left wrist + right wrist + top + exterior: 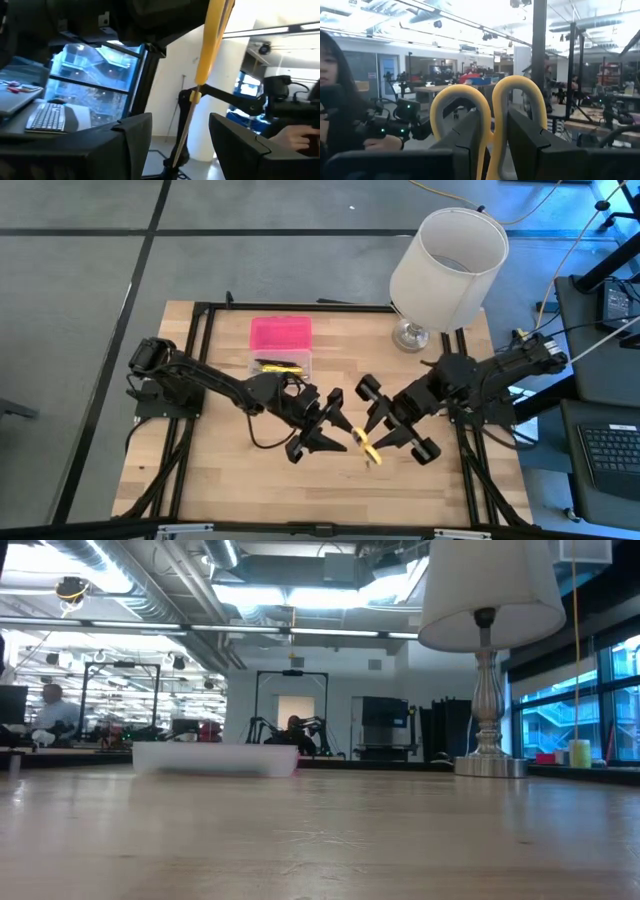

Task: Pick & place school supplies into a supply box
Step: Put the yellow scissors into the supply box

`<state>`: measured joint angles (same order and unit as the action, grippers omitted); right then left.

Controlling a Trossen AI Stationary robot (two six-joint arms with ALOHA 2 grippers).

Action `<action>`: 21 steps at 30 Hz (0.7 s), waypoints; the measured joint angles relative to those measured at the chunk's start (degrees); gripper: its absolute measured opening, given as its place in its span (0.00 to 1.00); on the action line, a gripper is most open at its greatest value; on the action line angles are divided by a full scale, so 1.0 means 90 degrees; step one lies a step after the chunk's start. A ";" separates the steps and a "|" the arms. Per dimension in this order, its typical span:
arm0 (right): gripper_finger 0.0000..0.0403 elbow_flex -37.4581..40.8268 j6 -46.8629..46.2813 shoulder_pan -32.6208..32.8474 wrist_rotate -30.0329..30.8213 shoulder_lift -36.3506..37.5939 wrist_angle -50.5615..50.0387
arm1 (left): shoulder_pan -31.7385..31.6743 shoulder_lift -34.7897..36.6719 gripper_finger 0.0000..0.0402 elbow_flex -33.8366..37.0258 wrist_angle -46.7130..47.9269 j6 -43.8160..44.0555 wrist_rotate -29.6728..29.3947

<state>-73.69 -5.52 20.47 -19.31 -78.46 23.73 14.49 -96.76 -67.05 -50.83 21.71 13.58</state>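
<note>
The yellow-handled scissors (362, 446) hang over the table's middle, between my two grippers. My right gripper (382, 430) comes from the table's right and is shut on them. My left gripper (336, 426) faces it from the left and is open. In the left wrist view the scissors' blade (180, 140) stands between its two fingers, apart from both. The supply box (281, 364) rests on its clear base at the far middle of the table. Its pink lid (280, 333) is folded back, and several pens lie inside. The low view shows the supply box (215, 758) but neither gripper. My right gripper pinches the scissors by their yellow handles (496, 127), where the two loops run side by side between the two fingers. The rounded loop ends (460, 97) stick out past the fingertips. The fingers come from the table's right, slanting slightly upward. The scissors are lifted clear of the table.
A white lampshade on a silver foot (450, 260) stands at the far right corner, close behind my right arm. Bare wood lies in front of both grippers toward the near edge (300, 500). A person (335, 75) sits beyond the table.
</note>
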 joint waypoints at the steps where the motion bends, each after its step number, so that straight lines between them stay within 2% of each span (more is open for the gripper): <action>1: 0.21 0.0000 0.0000 0.0000 0.0000 -0.0040 0.0080 | -0.0004 -0.0001 0.47 0.0000 -0.0032 0.0001 0.0077; 7: 0.21 0.0000 -0.0007 -0.0066 0.0001 -0.0328 0.0558 | 0.0055 -0.0004 0.47 0.0000 -0.0105 0.0005 0.0242; 12: 0.21 0.0000 -0.0030 -0.0206 0.0005 -0.0485 0.0629 | 0.0069 -0.0004 0.47 0.0000 -0.0191 0.0006 0.0640; 21: 0.21 0.0000 -0.0213 -0.0397 -0.0135 -0.0784 0.0876 | 0.0171 -0.0001 0.46 -0.0005 -0.0510 -0.0001 0.0918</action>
<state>-73.69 -7.43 16.90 -20.52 -85.51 31.61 16.03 -96.77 -67.09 -55.42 21.70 21.84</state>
